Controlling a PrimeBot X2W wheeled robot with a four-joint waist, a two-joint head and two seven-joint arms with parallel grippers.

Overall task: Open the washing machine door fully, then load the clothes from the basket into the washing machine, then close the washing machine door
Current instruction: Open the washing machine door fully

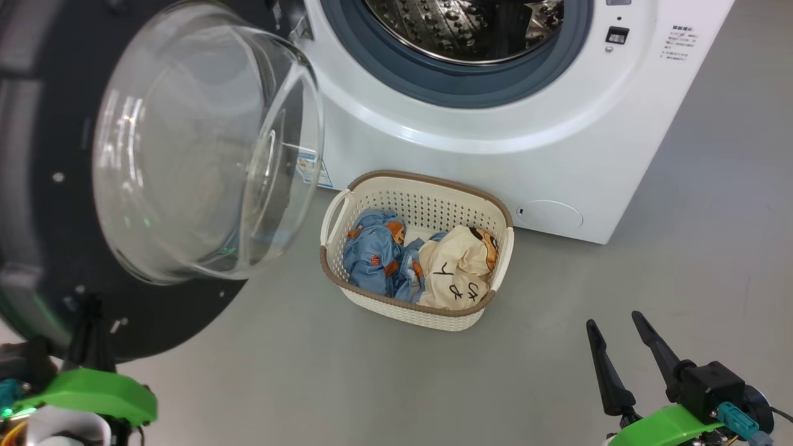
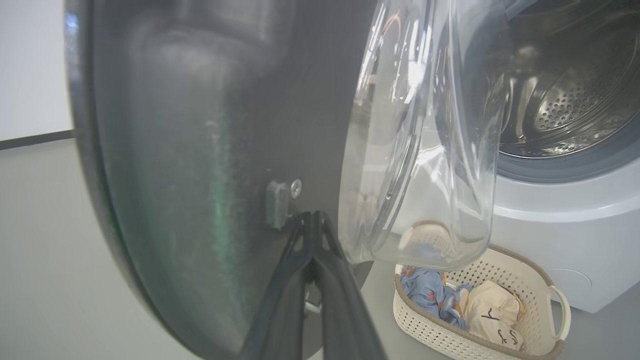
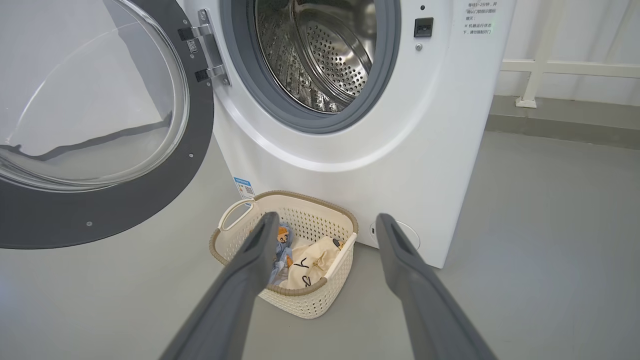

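The washing machine door (image 1: 37,217) stands swung out to the left, its glass bowl (image 1: 198,142) bulging toward the washing machine (image 1: 495,155). My left gripper (image 1: 92,310) is shut, with its tips pressed against the door's (image 2: 175,150) black inner face beside a small latch block (image 2: 277,202), holding nothing. The basket (image 1: 433,179) sits on the floor in front of the machine. Among the clothes in it are a light-blue garment (image 1: 375,251) and a cream garment (image 1: 455,266). My right gripper (image 1: 614,319) hangs open at the lower right, well short of the basket (image 3: 300,300).
The steel drum (image 3: 320,55) lies open behind its grey gasket (image 3: 235,75). The open door's rim (image 3: 125,210) overhangs the floor left of the basket. Grey floor (image 1: 712,260) stretches to the right of the machine, and a white rail (image 3: 565,67) runs along the back wall.
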